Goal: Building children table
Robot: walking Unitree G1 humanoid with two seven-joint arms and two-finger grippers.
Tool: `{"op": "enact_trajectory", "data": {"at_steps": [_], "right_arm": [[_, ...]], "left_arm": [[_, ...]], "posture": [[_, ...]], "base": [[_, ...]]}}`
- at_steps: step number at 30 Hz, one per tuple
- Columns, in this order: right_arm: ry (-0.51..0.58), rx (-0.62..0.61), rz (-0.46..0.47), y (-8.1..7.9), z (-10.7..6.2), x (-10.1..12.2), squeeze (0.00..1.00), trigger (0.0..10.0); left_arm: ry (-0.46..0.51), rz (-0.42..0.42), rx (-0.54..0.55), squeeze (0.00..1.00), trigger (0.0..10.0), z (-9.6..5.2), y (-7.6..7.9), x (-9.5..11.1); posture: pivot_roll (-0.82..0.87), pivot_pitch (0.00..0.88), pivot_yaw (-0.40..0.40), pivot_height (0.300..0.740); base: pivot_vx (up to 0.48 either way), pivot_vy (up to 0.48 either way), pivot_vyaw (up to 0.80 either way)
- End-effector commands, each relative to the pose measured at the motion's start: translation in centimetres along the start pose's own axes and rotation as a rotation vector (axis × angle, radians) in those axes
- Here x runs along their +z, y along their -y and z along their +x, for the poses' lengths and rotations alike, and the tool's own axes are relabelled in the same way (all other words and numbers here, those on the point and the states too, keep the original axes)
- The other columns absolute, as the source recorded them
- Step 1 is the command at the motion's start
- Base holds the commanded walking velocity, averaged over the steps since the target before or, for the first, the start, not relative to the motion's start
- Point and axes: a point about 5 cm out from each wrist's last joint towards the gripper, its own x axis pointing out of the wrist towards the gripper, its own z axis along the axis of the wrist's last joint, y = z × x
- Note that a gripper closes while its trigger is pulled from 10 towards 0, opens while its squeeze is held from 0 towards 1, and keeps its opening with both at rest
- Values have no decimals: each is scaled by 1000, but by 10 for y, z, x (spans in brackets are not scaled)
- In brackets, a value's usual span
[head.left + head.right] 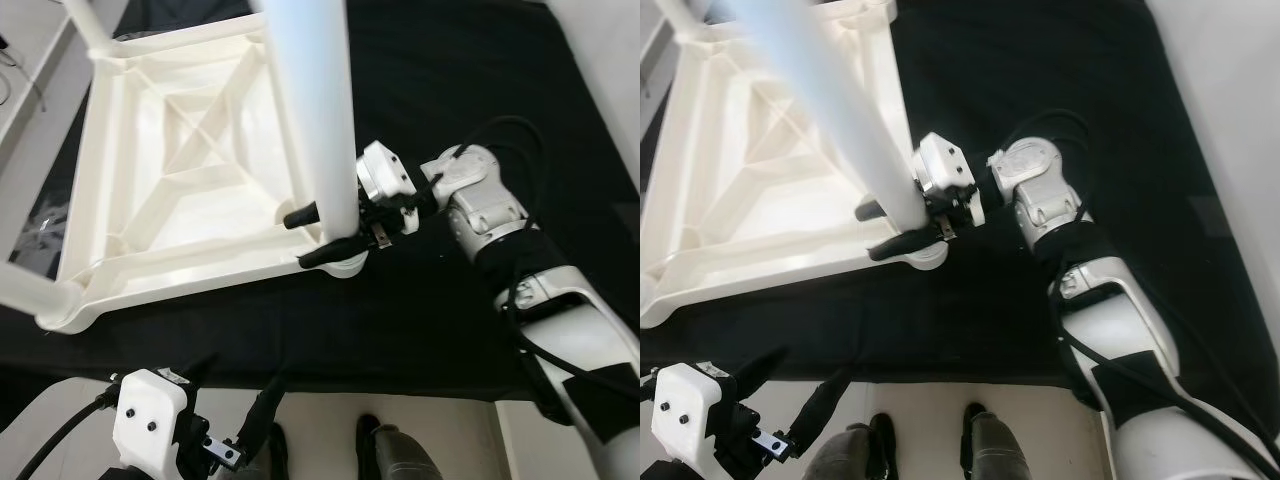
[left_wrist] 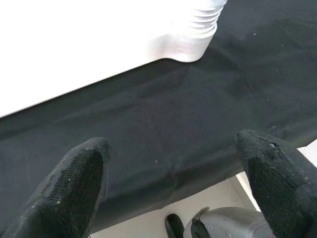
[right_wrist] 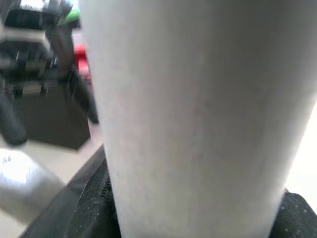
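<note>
While I look down past my own chest, a black cloth covers most of the worktop ahead of me, with pale floor showing along its near edge at six o'clock and a lighter strip of floor at about ten o'clock. My two dark feet stand just off the cloth's near edge.

At about seven o'clock my left gripper hangs low over the near edge of the cloth, well apart from the work. Its two black fingers are spread wide with nothing between them, and past them the wrist camera shows the cloth and a rounded, ribbed white corner of the table.

From nine to twelve o'clock lies the white plastic children table, upside down on the cloth. Its underside faces me: a raised rim runs around a shallow tray crossed by diagonal stiffening ribs that meet near the centre. A white leg stands up from the near right corner socket, a smooth, thick tube rising toward my head. Another leg shows at the far left corner, and a blurred one crosses the near left corner.

At about two o'clock my right arm reaches in from the right, and my right gripper is clamped around the base of that leg, one black finger on each side of the tube, just above the corner socket.
</note>
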Motion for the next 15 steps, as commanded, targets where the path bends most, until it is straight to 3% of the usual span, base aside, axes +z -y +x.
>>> {"op": "enact_trajectory", "data": {"at_steps": [1, 9, 15], "right_arm": [[-80, 13, 187, -16, 2, -41, 0, 10000], [-12, -73, 260, -24, 11, -58, 0, 10000], [-24, -112, 277, -27, 13, -66, 0, 10000]], "left_arm": [[-29, -8, 1, 0, 10000, -2, 0, -3], [-27, -12, 0, 0, 10000, -2, 1, -2], [-31, -15, -5, 0, 10000, -2, 1, -3]], "posture": [[121, 406, 48, 740], [118, 409, 53, 740], [114, 408, 56, 740]], "base": [[0, 0, 0], [0, 0, 0], [0, 0, 0]]}}
